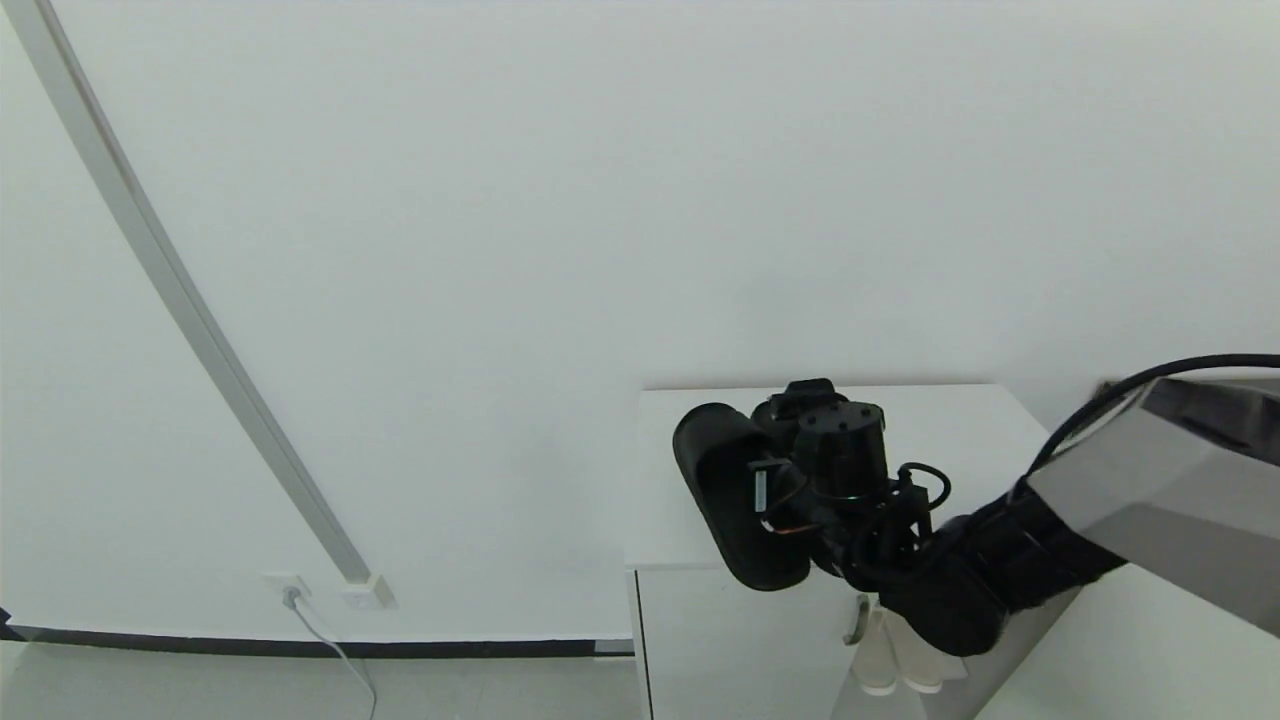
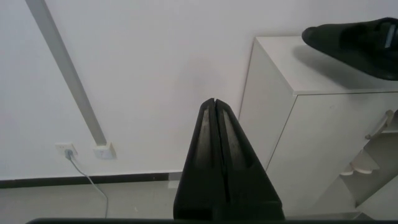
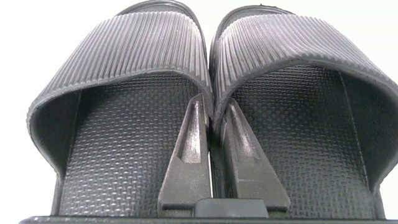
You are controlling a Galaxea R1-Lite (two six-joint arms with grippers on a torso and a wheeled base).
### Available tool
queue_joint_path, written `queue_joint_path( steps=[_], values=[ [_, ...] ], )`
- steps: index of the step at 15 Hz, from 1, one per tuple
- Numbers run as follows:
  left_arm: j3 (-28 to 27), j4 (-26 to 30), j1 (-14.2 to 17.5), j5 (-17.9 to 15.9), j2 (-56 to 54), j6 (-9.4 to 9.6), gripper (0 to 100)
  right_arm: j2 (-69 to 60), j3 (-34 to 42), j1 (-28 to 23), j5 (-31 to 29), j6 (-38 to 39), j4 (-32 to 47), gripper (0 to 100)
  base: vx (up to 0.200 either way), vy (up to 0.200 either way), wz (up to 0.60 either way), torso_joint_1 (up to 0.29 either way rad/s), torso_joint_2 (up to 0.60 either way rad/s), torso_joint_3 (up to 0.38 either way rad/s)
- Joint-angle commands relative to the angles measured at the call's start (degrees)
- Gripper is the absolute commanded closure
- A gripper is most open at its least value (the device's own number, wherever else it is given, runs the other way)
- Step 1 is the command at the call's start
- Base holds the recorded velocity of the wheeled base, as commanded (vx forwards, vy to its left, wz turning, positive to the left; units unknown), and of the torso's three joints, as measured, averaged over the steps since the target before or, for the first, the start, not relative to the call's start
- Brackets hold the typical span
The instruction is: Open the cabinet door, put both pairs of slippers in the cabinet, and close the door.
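Currently, the black slippers [image 1: 740, 510] are held as a pair over the front left part of the cabinet [image 1: 950, 420] top. Their soles are turned toward the robot's left, and the long axis runs roughly from the wall toward the robot. The pair is clamped by the right gripper [image 3: 217, 155], its jaws nearly closed on the two adjoining strap edges. The door handle [image 1: 857, 620] lies below the pair, so a descent past the top's front edge is judged necessary. How far the door is open cannot be determined. The left gripper [image 2: 214, 155] is closed on nothing, well apart to the cabinet's left.
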State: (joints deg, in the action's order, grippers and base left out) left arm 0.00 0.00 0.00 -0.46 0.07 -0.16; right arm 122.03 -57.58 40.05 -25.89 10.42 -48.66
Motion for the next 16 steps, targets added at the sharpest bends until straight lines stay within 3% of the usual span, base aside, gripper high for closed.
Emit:
queue_joint_path(
  steps=[1, 4, 12, 16],
  values=[
    [0.0, 0.0, 0.0, 0.0, 0.0, -0.02, 100, -11.3, 8.7, 2.6, 3.7, 0.0, 0.1, 100, 0.0, 0.0, 0.0, 0.0, 0.0, 0.0],
    [0.0, 0.0, 0.0, 0.0, 0.0, -0.11, 100, -15.5, 14.2, 4.6, 6.5, 0.0, 0.3, 100, 0.0, 0.0, 0.0, 0.0, 0.0, 0.0],
    [0.0, 0.0, 0.0, 0.0, 0.0, -0.11, 100, -14.1, 13.5, 5.9, 6.4, -0.1, 0.1, 100, 0.0, 0.0, 0.0, 0.0, 0.0, 0.0],
    [0.0, 0.0, 0.0, 0.0, 0.0, -0.11, 100, -13.8, 13.2, 5.9, 6.4, -0.1, 0.1, 100, -0.2, 0.0, 0.0, 0.004, 0.0, 0.005]
  ],
)
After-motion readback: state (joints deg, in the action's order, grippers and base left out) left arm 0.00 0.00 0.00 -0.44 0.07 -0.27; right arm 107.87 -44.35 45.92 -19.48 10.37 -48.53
